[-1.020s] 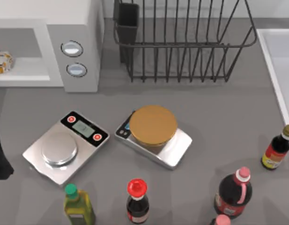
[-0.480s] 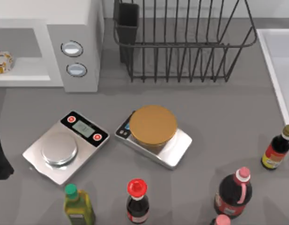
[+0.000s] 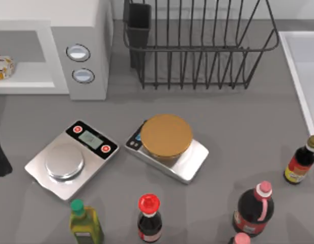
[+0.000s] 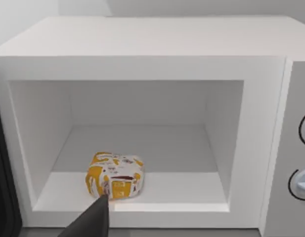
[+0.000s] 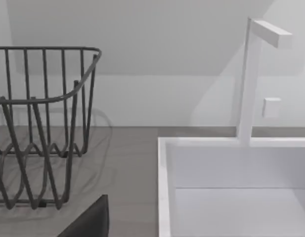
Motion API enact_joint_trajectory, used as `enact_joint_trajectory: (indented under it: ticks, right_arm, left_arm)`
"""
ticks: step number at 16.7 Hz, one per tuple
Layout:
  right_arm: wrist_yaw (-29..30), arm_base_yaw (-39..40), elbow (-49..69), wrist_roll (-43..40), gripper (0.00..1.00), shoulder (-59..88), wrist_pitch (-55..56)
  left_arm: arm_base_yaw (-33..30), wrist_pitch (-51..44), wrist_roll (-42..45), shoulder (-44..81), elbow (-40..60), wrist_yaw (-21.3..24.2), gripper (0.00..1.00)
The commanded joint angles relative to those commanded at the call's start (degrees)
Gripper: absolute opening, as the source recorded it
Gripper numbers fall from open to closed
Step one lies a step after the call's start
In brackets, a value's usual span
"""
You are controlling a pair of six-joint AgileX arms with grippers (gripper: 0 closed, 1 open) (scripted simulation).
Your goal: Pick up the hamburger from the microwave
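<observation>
Item: small rounded yellow-and-white wrapped hamburger (image 4: 114, 181), lying near the front left of the big white boxy microwave (image 4: 142, 44) cavity floor. Left gripper (image 4: 90, 223) hovered just before it, mostly cut off; finger state could not be told. Risk: fingers clipping the cavity sill on entry.

hamburger (image 3: 1, 67): cut by top view's left edge | microwave (image 3: 70, 46): likewise cut

Wire rack (image 3: 197, 46), two scales (image 3: 70, 158), golden disc (image 3: 166, 136), bottles (image 3: 149, 217), sink (image 5: 231, 187)
</observation>
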Motion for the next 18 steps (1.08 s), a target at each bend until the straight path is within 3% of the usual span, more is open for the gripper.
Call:
enact_joint_trajectory:
  ticks: [18]
  right_arm:
    - [0.0,0.0,0.0,0.0,1.0,0.0,0.0]
  left_arm:
    - [7.08,44.83,3.47,97.57,38.52,8.87,1.0]
